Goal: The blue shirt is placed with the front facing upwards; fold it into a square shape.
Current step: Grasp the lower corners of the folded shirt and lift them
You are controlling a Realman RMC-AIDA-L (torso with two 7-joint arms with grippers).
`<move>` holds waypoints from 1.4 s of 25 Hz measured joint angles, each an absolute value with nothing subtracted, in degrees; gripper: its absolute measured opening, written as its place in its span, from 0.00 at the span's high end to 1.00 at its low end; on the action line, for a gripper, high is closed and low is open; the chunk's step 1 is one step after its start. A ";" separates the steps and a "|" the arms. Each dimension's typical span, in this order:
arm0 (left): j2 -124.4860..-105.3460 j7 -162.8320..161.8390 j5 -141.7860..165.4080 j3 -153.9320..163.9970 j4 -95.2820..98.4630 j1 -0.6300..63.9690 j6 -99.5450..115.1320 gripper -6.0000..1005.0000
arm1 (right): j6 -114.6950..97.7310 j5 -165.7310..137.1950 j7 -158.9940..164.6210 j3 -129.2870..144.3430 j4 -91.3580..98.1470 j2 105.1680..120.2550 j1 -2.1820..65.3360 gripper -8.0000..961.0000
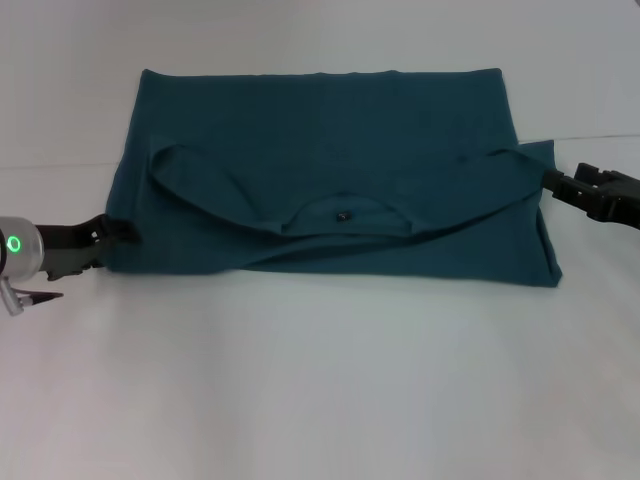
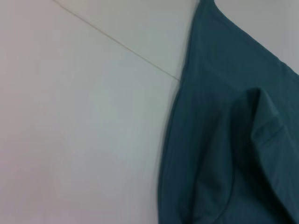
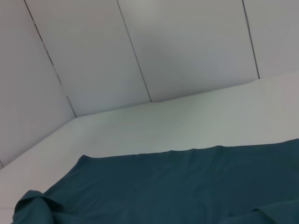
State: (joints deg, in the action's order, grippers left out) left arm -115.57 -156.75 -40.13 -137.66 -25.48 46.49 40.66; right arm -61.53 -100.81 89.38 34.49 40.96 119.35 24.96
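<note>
The blue shirt (image 1: 330, 150)'s unreadable neck label (image 1: 342, 214) shows; both pincers' states unclear.

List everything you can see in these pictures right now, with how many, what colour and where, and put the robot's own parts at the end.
blue shirt: one, dark teal-blue, lying flat in the middle of the table, already folded once into a wide rectangle, neckline on top toward the near edge
black label: one, small, black, inside the neckline
table: one, white, under the shirt
wall panels: several, pale grey, behind the table in the right wrist view
left gripper: one, black with a green light on the wrist, at the shirt's near left corner
right gripper: one, black, at the shirt's right edge by the sleeve
</note>
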 joint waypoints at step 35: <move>-117.24 -153.77 -40.22 -136.92 -26.81 45.86 40.49 0.95 | -61.43 -100.93 90.27 34.68 40.34 119.09 25.23 0.31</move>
